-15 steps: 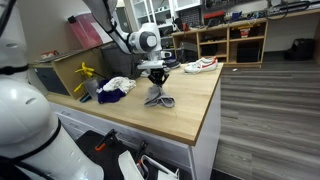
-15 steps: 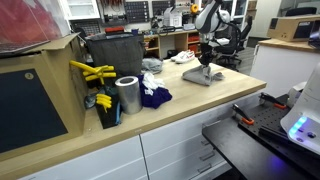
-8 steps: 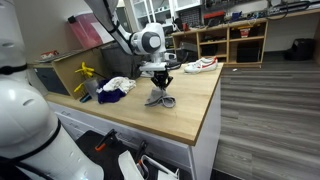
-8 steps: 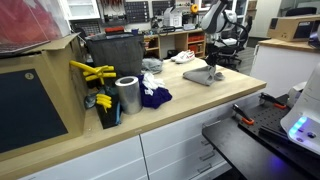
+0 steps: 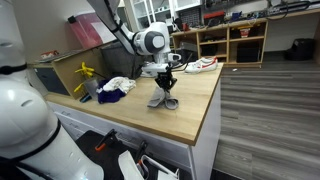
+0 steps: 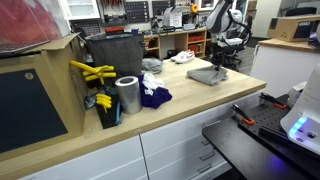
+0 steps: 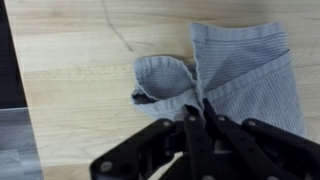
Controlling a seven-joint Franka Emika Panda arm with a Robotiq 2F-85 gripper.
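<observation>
I am pinching a gray cloth [image 7: 240,70] with my gripper [image 7: 197,108]. Its fingers are standing almost together, and a fold of the fabric is caught between them. The cloth [image 5: 163,101] is lying on the wooden counter [image 5: 195,112], toward the end nearest the open floor. Its pinched part is standing up in a small peak under my gripper [image 5: 165,88] while the rest is resting flat. A heap of blue and white clothes [image 5: 115,87] is sitting well apart from it, just beside a metal can [image 6: 128,95].
</observation>
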